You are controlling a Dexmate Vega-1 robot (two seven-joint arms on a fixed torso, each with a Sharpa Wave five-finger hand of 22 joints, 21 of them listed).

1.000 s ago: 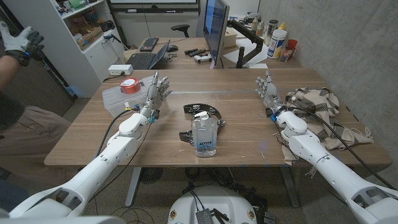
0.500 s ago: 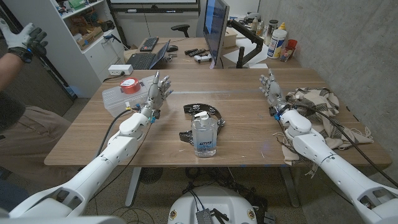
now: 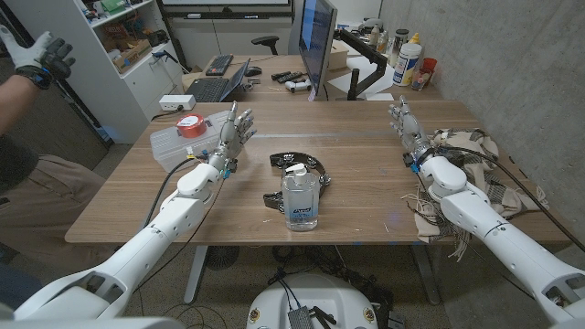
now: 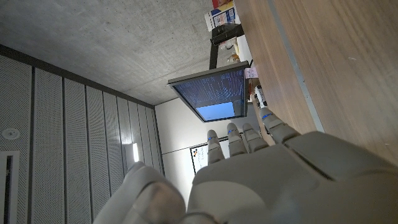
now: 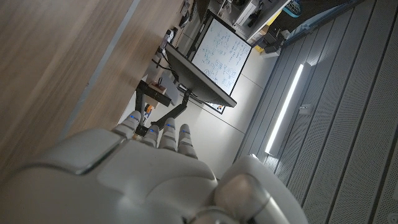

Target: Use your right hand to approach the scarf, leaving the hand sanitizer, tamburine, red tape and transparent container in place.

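We see the beige checked fringed scarf (image 3: 475,169) just right of our right hand (image 3: 408,130), partly under that arm. The clear hand sanitizer bottle (image 3: 300,199) stands left of it, the black-rimmed tamburine (image 3: 294,164) behind that bottle.

Beside our left hand (image 3: 232,134), to its left, the red tape roll (image 3: 189,126) lies on the transparent plastic container (image 3: 174,146).

The table holds one scarf (image 3: 475,169), one hand sanitizer (image 3: 300,203), one tamburine (image 3: 299,165), one red tape (image 3: 189,126) and one transparent container (image 3: 174,146).
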